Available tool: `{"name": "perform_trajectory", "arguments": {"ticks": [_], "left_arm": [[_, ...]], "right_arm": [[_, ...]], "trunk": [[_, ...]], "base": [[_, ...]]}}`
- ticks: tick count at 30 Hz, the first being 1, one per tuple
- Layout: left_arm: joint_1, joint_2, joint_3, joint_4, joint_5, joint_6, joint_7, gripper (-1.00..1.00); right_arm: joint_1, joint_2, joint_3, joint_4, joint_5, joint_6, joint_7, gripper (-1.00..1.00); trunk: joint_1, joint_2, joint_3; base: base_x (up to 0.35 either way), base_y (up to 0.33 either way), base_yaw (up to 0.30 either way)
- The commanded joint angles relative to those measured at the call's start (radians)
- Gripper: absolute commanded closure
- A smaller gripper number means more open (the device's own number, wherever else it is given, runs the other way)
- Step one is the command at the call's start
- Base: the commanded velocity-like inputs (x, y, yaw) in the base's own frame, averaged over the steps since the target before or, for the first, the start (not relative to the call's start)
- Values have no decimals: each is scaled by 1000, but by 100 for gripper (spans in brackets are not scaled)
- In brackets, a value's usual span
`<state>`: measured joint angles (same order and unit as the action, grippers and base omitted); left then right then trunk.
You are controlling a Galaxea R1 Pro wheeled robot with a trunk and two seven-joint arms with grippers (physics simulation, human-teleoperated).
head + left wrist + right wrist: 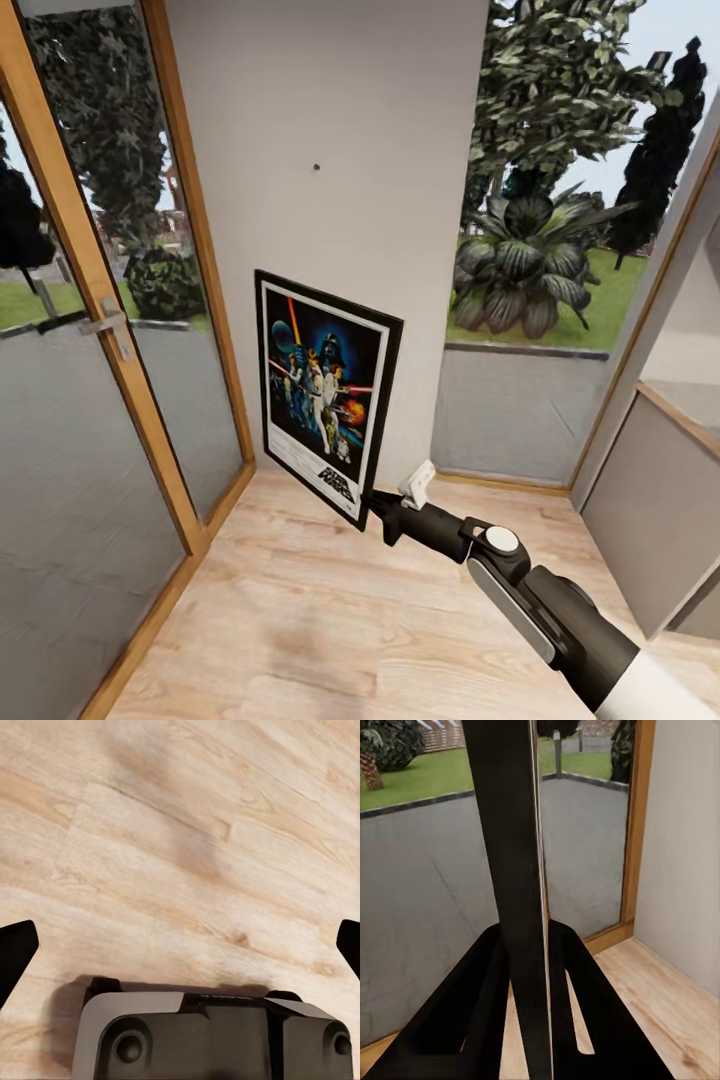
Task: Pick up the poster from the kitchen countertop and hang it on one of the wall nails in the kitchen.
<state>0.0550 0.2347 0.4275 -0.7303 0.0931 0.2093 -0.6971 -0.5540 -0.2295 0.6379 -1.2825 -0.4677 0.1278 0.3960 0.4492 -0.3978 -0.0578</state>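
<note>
Head view: we hold black-framed Star Wars poster (325,395) by lower corner, right gripper (378,507) clamped on frame edge, against grey wall panel. Pickup done; lifting to tiny dark nail (316,167) well above remains. Left gripper (180,945) spread, empty.

The floor (330,620) was pale matt wood planks with visible grain; the wall (330,110) looked smooth matt grey; the poster (325,395) had a smooth black frame and printed paper face; door frames (150,400) were warm wood
</note>
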Motion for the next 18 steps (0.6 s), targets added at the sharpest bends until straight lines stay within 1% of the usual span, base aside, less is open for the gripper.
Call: {"name": "perform_trajectory", "arguments": {"ticks": [1, 2, 3, 4, 5, 6, 7, 8, 9, 11, 13, 15, 18], "left_arm": [[0, 0, 0, -1, 10, 10, -2, -100], [0, 0, -1, -1, 10, 8, -2, -100], [0, -1, -13, -1, 9, -45, -2, -100], [0, -1, -14, -1, 9, -46, -2, -100], [0, -1, -18, -1, 8, -51, -2, -100], [0, -1, -18, -1, 8, -51, -2, -100], [0, -1, -18, -1, 8, -51, -2, -100], [0, -1, -18, -1, 8, -51, -2, -100], [0, -1, -18, -1, 8, -51, -2, -100], [0, -1, -18, -1, 8, -51, -2, -100], [0, -1, -17, -1, 8, -52, -2, -100], [0, -1, -17, -1, 8, -52, -2, -100], [0, -1, -17, -1, 8, -53, -2, -100]], "right_arm": [[-1, -2, -4, -1, -13, 9, 4, 100], [-1, -2, -4, -1, -13, 9, 4, 100], [-1, -2, -49, -12, -14, 10, 6, 100], [-1, -2, -60, -12, -14, 11, 5, 100], [-3, -1, -174, -38, -14, 104, 6, 100], [-8, -3, -192, -47, -13, 138, 23, 100], [-22, -13, -282, -59, -11, 189, 126, 100], [-45, -20, -343, -61, -8, 235, 189, 100], [-65, -23, -369, -62, -6, 279, 224, 100], [-87, -29, -386, -62, -5, 319, 254, 100], [-133, -43, -403, -62, 4, 365, 293, 100], [-164, -55, -409, -61, 23, 382, 317, 100], [-205, -64, -413, -57, 52, 394, 363, 100]], "trunk": [[1, -2, -2], [1, -2, -2], [1, -2, -2], [1, -2, -2], [1, -2, -2], [1, -2, -2], [1, -2, -2], [1, -2, -2], [1, -2, -2], [1, -2, -2], [1, -2, -2], [1, -2, -2], [1, -2, -2]], "base": [[21, 22, 0], [16, 18, 0], [0, 0, 0], [0, 0, 0], [0, 0, 0], [0, 0, 0], [0, 0, 0], [0, 0, 0], [0, 0, 0], [0, 0, 0], [0, 0, 0], [0, 0, 0], [0, 0, 0]]}}
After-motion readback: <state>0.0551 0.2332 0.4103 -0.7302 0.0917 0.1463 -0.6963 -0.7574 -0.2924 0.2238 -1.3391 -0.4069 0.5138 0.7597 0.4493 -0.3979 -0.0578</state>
